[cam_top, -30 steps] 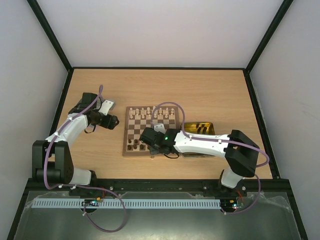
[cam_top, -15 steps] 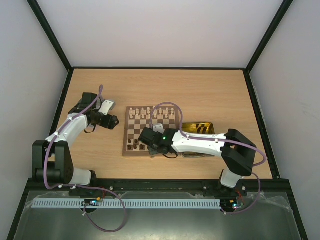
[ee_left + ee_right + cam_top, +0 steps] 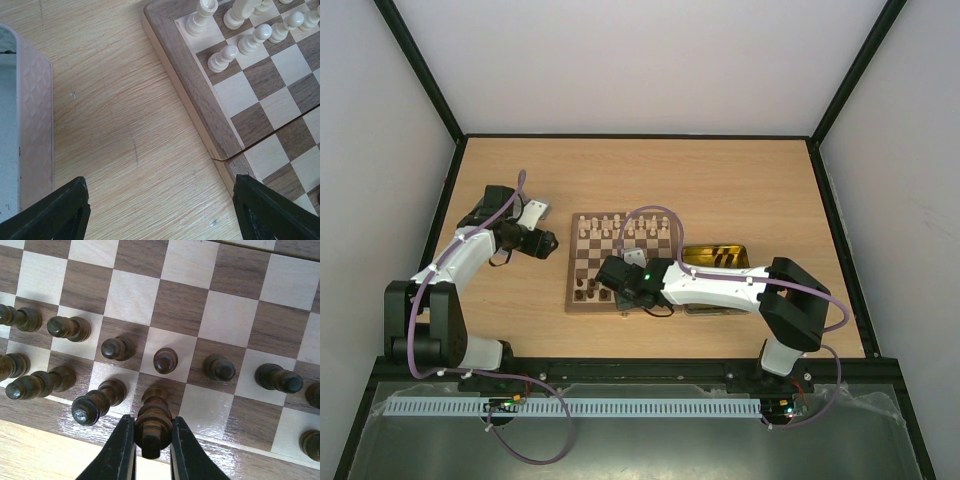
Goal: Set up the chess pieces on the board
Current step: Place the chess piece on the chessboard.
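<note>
Right hand (image 3: pixel 151 426) pinching a dark piece (image 3: pixel 153 410) over the board (image 3: pixel 180 307), left hand (image 3: pixel 160 200) spread

Right arm (image 3: pixel 720 285) shifts a little left along the near side of the board (image 3: pixel 572 270). The black elbow block (image 3: pixel 798 310) sits further left than a second ago. The wrist goes with it, so the right gripper (image 3: pixel 608 288), closed on a dark piece (image 3: pixel 152 422), ends a touch closer to the board's near-left corner. The shift comes about evenly over both half seconds. The purple cable loop (image 3: pixel 648 210) over the board slides left too. Slightly more of the yellow-lined tin (image 3: pixel 718 254) shows behind the forearm now.
</note>
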Controlling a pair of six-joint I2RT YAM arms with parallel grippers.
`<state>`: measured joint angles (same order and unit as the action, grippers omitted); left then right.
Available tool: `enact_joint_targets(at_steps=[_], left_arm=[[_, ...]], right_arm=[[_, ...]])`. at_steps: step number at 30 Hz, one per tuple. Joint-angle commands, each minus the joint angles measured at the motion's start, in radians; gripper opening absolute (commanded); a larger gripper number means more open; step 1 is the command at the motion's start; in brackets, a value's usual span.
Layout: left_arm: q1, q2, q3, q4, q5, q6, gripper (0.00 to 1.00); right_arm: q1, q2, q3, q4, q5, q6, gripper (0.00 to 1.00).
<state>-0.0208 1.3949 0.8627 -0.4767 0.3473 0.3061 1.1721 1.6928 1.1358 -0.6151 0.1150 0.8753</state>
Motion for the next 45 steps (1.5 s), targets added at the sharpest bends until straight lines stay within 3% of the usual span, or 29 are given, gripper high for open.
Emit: enact_joint_targets(at_steps=[1,45], left_arm=[[0.007,-0.003,-0.013,-0.002,0.005,0.007,0.79],[0.007,-0.003,-0.013,-0.003,0.005,0.007,0.79]], right_arm=[[0.008,0.015,0.01,0.014,0.009,-0.003,0.02],[0.012,-0.003,-0.009,-0.023,0.024,0.002,0.02]])
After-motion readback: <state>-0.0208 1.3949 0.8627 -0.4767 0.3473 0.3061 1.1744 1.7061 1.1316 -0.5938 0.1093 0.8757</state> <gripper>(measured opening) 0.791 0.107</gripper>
